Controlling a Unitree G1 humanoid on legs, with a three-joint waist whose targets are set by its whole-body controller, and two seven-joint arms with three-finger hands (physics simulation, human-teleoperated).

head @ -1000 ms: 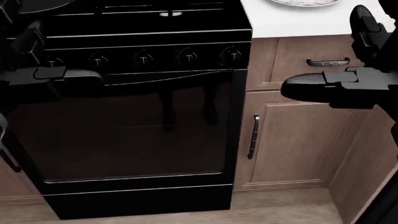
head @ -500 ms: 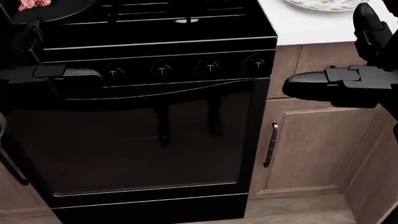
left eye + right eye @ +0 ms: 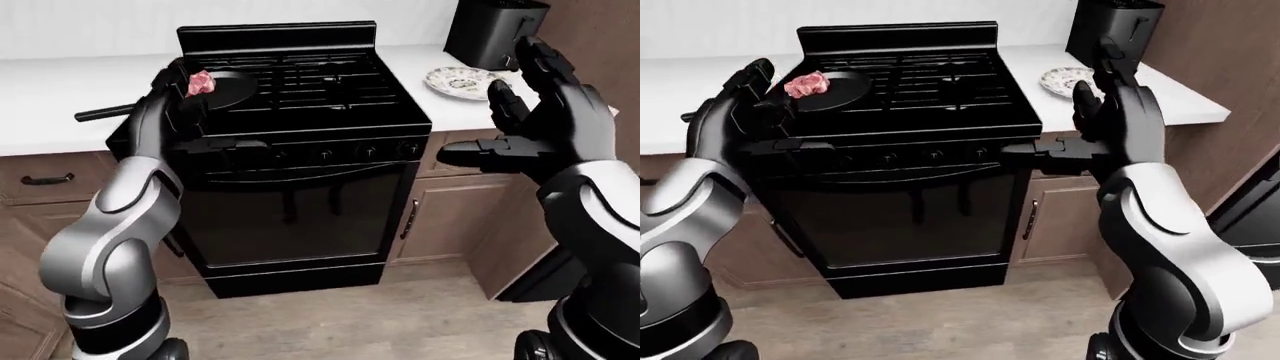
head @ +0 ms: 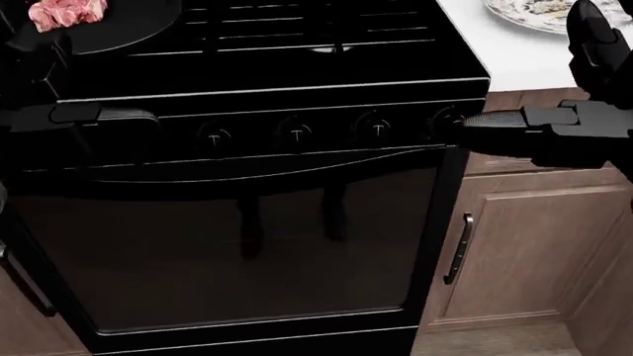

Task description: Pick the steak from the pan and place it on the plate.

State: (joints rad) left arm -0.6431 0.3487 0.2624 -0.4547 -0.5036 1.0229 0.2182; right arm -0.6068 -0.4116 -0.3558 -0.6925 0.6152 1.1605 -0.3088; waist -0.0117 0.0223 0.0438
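Observation:
A pink raw steak lies in a black pan on the stove's upper-left burner. A patterned plate sits on the white counter just right of the stove. My left hand is open, held at the stove's left edge close beside the pan, with nothing in its fingers. At the stove's right edge my right hand is open too, upright, a little below and nearer than the plate. The head view shows the steak at the top left and the plate at the top right.
The black stove with its knob row and oven door fills the middle. The pan's handle sticks out left over the white counter. A black appliance stands behind the plate. Wooden cabinets flank the oven.
The head view has shifted, so the stove slides right and down in it. The steak and pan have come into view at the top left. Both hands stay open.

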